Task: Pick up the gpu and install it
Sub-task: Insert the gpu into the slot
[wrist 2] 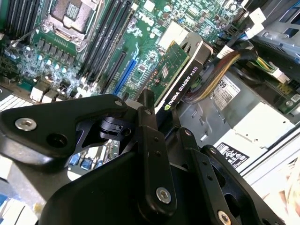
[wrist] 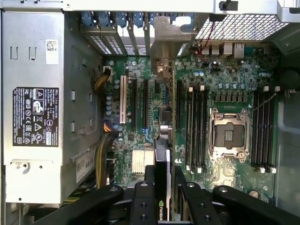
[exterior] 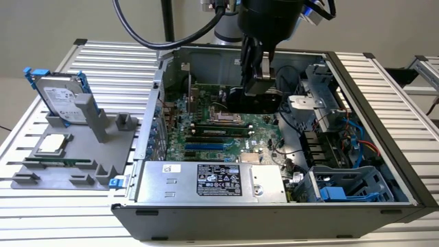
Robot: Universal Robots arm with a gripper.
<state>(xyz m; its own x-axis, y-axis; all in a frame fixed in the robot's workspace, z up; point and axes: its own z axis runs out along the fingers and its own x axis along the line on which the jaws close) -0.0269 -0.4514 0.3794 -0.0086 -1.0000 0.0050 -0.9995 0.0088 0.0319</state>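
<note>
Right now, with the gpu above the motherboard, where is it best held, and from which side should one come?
Hold its two flat faces near the edge away from the motherboard, coming from above. The gpu stands on edge and is thin, green board one side, black shroud the other, so the end effector pinches across it, as now, leaving the lower edge free.

Arm (exterior: 271,15): black round wrist housing, silver-grey joint behind it, thick black cables (exterior: 125,23) running off. Gripper (wrist: 164,176): matte black, linked bars w/ silver screws (wrist 2: 163,194) at pivots. Fingers (wrist 2: 149,140) slim, flat, black.
</note>
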